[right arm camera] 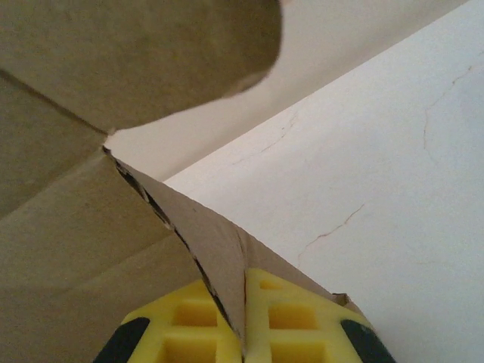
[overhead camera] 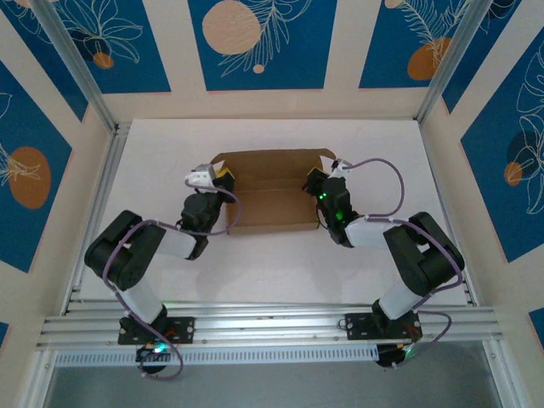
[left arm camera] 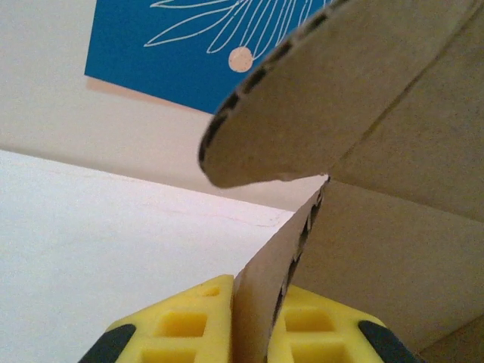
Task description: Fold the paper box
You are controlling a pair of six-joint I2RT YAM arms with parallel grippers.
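1. The white matte tabletop (overhead camera: 280,263), marked with hairline cracks, carries everything.
2. The paper box (overhead camera: 270,191), brown corrugated cardboard with rounded tabs, lies half-formed at its centre.
3. The yellow, square-pocketed left fingers (left arm camera: 185,327) pinch its left end flap.
4. The matching right fingers (right arm camera: 291,318) clamp its right end flap.

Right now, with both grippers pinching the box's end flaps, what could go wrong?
1. The left gripper and right gripper each clamp the paper box by one thin flap edge, so a flap might slip out or tear at its crease when pulled.
2. A rounded tab hangs just above the flap in the left gripper and could snag it as the flap swings inward.
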